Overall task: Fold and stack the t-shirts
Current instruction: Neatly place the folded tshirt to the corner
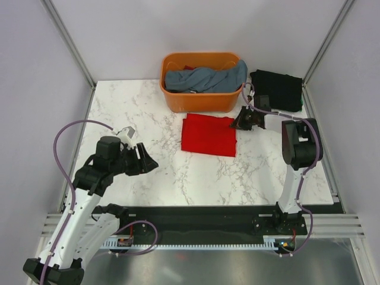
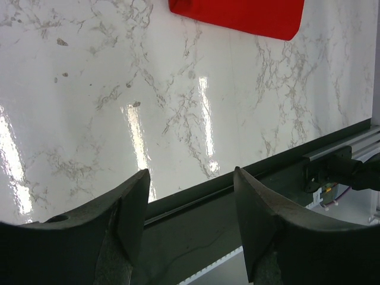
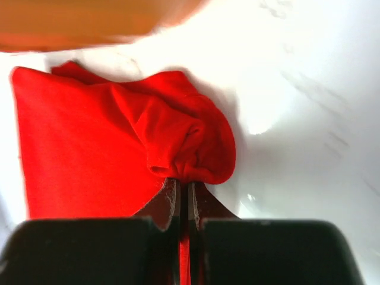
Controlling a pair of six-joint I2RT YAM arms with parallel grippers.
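A folded red t-shirt [image 1: 208,135] lies in the middle of the marble table, just in front of the orange basket. My right gripper [image 1: 240,122] is shut on the shirt's far right corner; in the right wrist view the bunched red cloth [image 3: 190,148] is pinched between the jaws at my gripper [image 3: 183,183]. My left gripper [image 1: 148,163] is open and empty over the near left of the table; in the left wrist view it [image 2: 190,196] hangs above the table's front edge, and the red shirt [image 2: 237,15] shows at the top.
An orange basket [image 1: 202,101] at the back holds blue-grey clothes [image 1: 205,79]. A folded black garment [image 1: 277,89] lies at the back right. The black front rail [image 1: 208,214] runs along the near edge.
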